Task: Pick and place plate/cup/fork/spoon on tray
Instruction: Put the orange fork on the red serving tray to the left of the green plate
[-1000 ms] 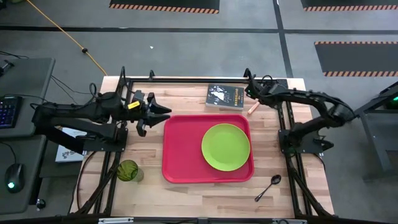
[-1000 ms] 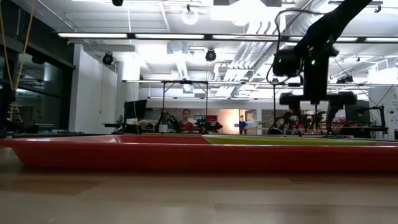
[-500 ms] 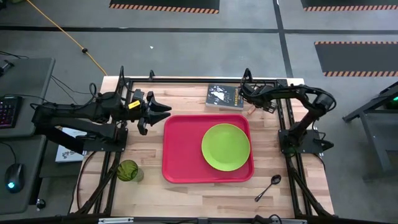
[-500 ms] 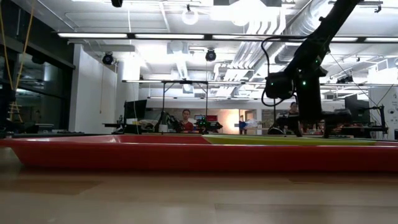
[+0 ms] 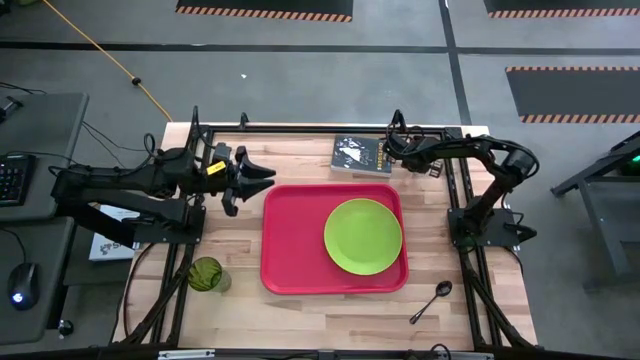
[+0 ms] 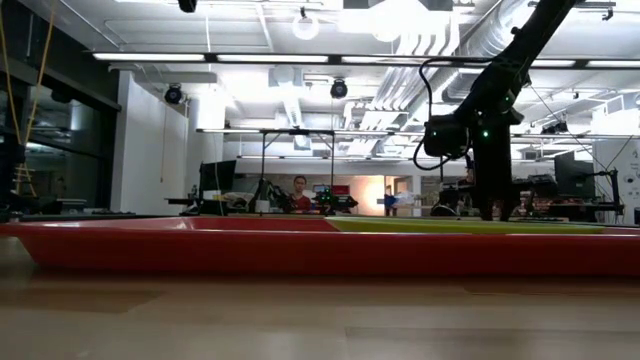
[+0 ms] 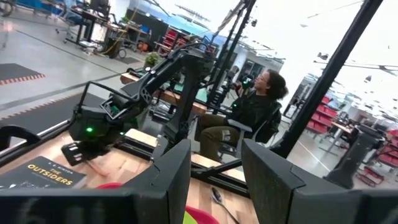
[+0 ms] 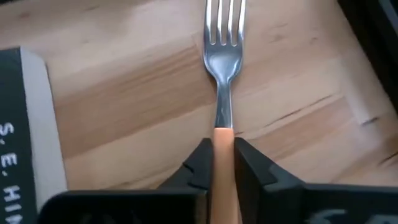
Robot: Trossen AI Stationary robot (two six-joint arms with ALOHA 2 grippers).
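Note:
The lime-green plate point(image 5: 363, 236) lies on the right half of the red tray point(image 5: 295, 240). The fork point(image 8: 224, 43) lies flat on the wood beside the black book point(image 5: 360, 156), with my right gripper point(image 5: 398, 163) low over it and shut on its orange handle; in the high view the gripper hides the fork. The cup point(image 5: 205, 274) stands upright left of the tray's near corner. The dark spoon point(image 5: 432, 300) lies near the front right. My left gripper point(image 5: 266, 180) hovers open at the tray's far left corner, nothing between its fingers point(image 7: 174, 180). My right gripper point(image 8: 222, 152) pinches the fork's orange handle point(image 8: 222, 138) between its two fingers, just behind where the metal neck begins. One finger stands on each side of the handle. The fork lies flat on the table, tines pointing away from the gripper.
The book lies at the far edge, close to the left of the fork. The table's metal frame posts point(image 5: 455, 190) stand right of the tray. A person point(image 7: 252, 112) sits beyond the table's right side. Bare wood lies between the tray and the near edge.
My right arm has folded in and its gripper has come down over the fork beside the book, now hiding it in the high view. The fork, plate, cup and spoon stay where they were.

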